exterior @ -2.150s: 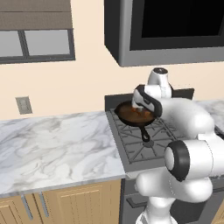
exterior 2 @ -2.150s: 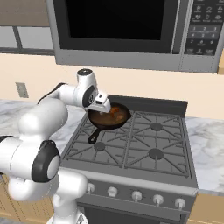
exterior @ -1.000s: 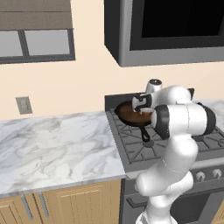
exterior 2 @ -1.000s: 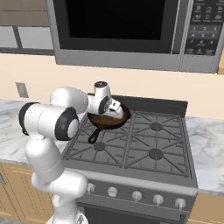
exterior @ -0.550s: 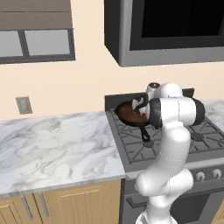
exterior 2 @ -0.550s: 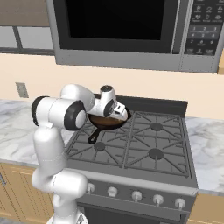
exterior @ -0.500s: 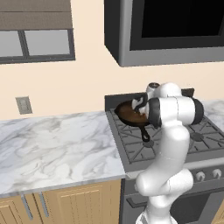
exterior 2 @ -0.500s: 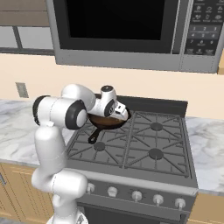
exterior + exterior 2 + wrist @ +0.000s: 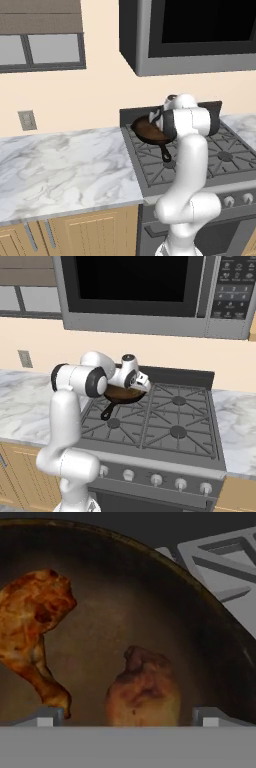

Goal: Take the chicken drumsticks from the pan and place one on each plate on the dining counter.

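Step in hand: first pick, nothing lifted yet. On the left a marble worktop (image 9: 60, 165) is seen; right of it the pan (image 9: 149, 131) sits on the stove's far-left burner. Two chicken drumsticks (image 9: 35, 632) lie inside. The tool (image 9: 125, 714) is spread wide, straddling the right-hand piece (image 9: 142, 687), pinching nothing. Next: a short descent, then closing on it.

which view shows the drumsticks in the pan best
The hand view: both chicken drumsticks, one and the other, lie large and clear in the pan, the right-hand one between the fingertips of the open gripper. From the base views the arm covers much of the pan, so no drumstick can be made out.
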